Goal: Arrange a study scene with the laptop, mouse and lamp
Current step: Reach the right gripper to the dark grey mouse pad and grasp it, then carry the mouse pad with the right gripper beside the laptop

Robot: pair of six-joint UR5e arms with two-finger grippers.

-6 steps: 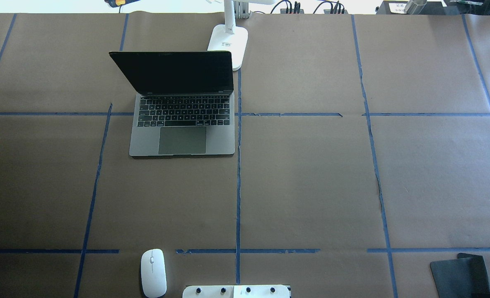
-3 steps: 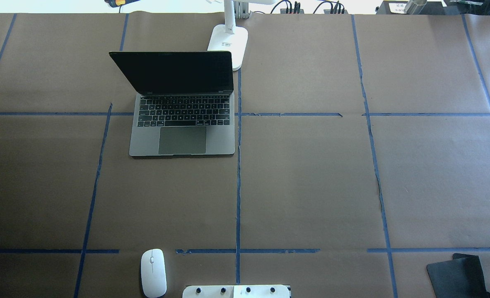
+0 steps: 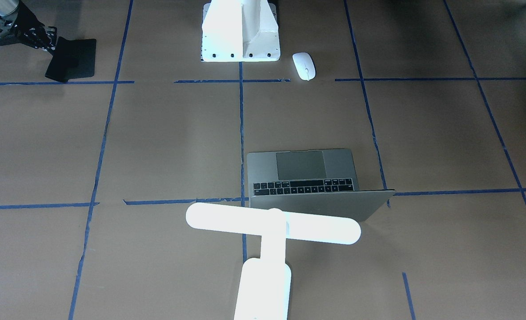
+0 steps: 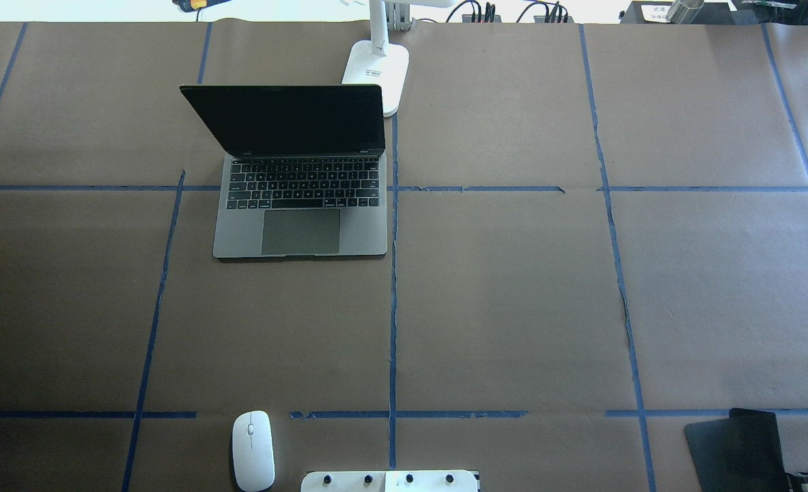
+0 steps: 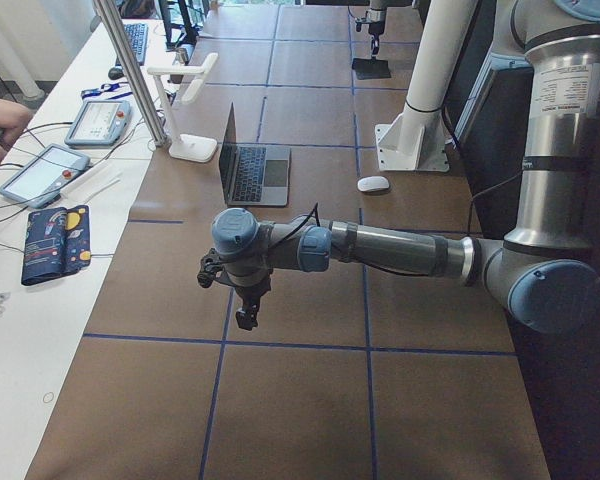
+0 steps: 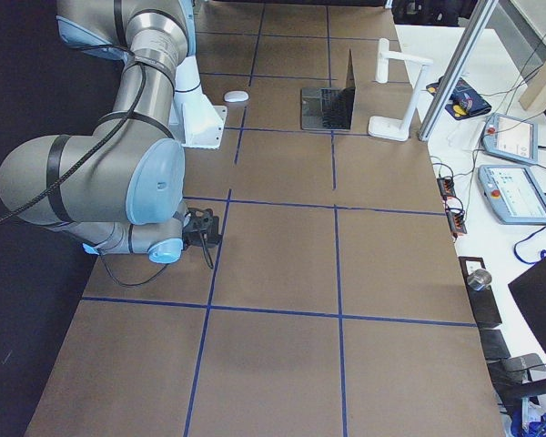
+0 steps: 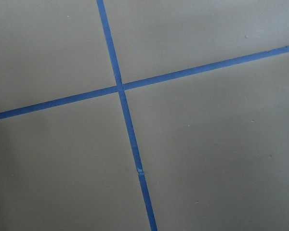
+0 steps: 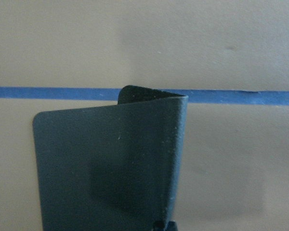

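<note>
A flat black rectangular pad [image 3: 77, 55] is clamped at one edge between the fingers of the right gripper [image 3: 49, 41], on the robot's right and close to its own edge of the brown-paper table [image 4: 513, 307], which is marked with blue tape. In the right wrist view the pad is seen curled over on itself, not flat. The slim grey-silver metal laptop [image 4: 300, 205] stands open just left of the centre tape line, with the bright white T-shaped desk lamp [image 3: 271, 224] just behind its screen. The small white oval mouse [image 4: 253, 449] lies well apart from both, beside the white bolted pedestal [image 3: 240, 35]. The left gripper [image 5: 246, 315] hangs over bare table toward the left end. Whether its fingers are parted or closed cannot be told.

The step in hand is judged to be the bringing of the pad to the laptop's right side (a seat for the mouse, presumably). It would be done well if the pad were kept low and its free edge laid down first, so that the curl is flattened. It should then be squared to the laptop's side and let go only once flat.
</note>
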